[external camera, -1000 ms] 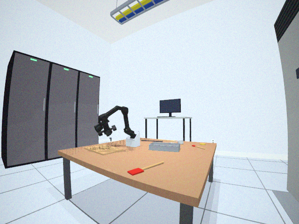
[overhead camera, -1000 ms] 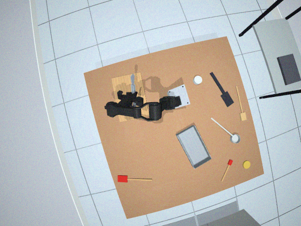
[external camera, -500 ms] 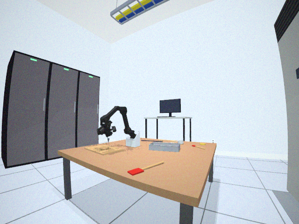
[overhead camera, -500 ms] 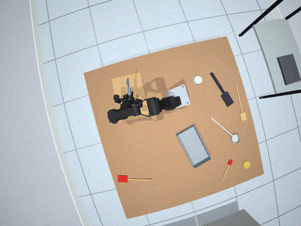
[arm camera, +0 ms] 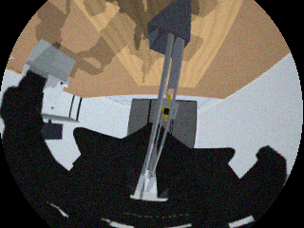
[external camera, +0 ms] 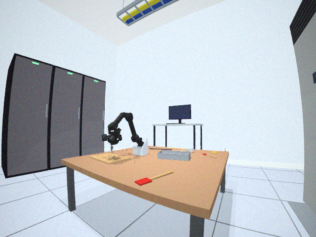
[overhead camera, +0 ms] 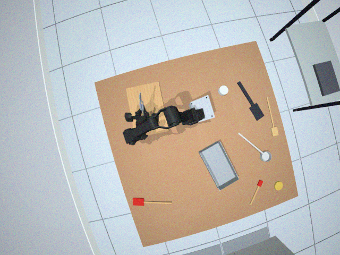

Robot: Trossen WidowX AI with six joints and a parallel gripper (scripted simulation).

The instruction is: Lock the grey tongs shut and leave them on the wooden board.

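The grey tongs (overhead camera: pixel 141 104) (external camera: pixel 111 147) (arm camera: pixel 176 66) are held in the air above the wooden board (overhead camera: pixel 132 95) (external camera: pixel 98 157) (arm camera: pixel 215 33). In the wrist view their two thin arms lie close together, with a small yellow part between them. A dark block, apparently the hinge, is at the table-side end and hangs lowest; the pale opposite end points up. My gripper (overhead camera: pixel 142 112) (external camera: pixel 112 143) (arm camera: pixel 154 125) is shut on the arms of the tongs. The lock inside the hinge cannot be seen. The roasting tin (overhead camera: pixel 209 170) (external camera: pixel 173 156) has no tongs on it.
The white arm base (overhead camera: pixel 208 105) (external camera: pixel 140 150) stands right of the board. Beyond it are a white cup (overhead camera: pixel 223 90) and a black spatula (overhead camera: pixel 256 111). A ladle (overhead camera: pixel 265 156) lies right of the tin. A red-headed tool (overhead camera: pixel 138 201) (external camera: pixel 143 181) lies near the front edge.
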